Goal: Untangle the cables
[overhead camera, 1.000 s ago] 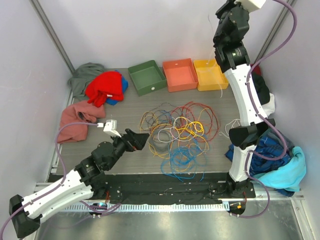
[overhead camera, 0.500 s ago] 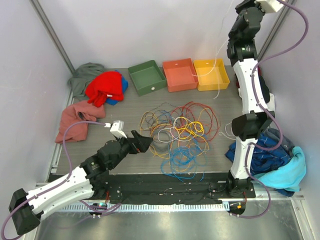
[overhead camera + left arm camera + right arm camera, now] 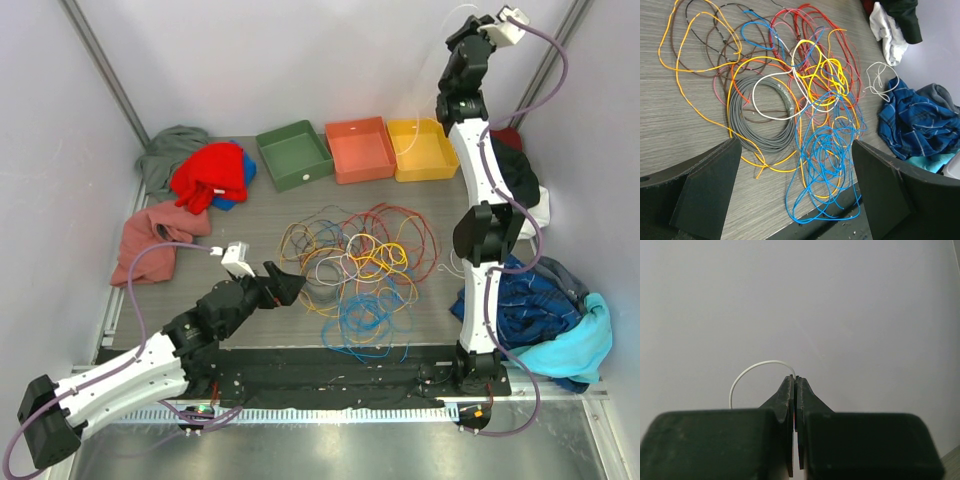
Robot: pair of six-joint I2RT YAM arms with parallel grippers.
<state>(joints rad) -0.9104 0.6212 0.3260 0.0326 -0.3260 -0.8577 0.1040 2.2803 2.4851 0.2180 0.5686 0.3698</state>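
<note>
The cables (image 3: 355, 265) lie in a loose tangle mid-table: yellow, orange, red, brown, white and blue loops (image 3: 805, 85), plus a grey coil (image 3: 762, 125) and a blue bundle (image 3: 825, 165) near the front edge. My left gripper (image 3: 290, 285) hovers low at the tangle's left side, open, its fingers (image 3: 715, 185) wide apart with nothing between them. My right gripper (image 3: 457, 38) is raised high against the back wall, shut on a thin white cable (image 3: 747, 372) that arcs out of its tips (image 3: 796, 379). A loose white cable end (image 3: 880, 80) lies by the blue cloth.
Green (image 3: 294, 153), orange (image 3: 360, 148) and yellow (image 3: 421, 147) bins line the back. Red (image 3: 212, 172), pink (image 3: 155, 240) and grey (image 3: 170, 148) clothes sit at the left. Blue plaid (image 3: 540, 295), teal (image 3: 575, 345) and dark (image 3: 520, 180) clothes pile at the right.
The right arm has shifted sideways and its gripper has come down with the white cable. The left gripper has edged closer to the tangle.
</note>
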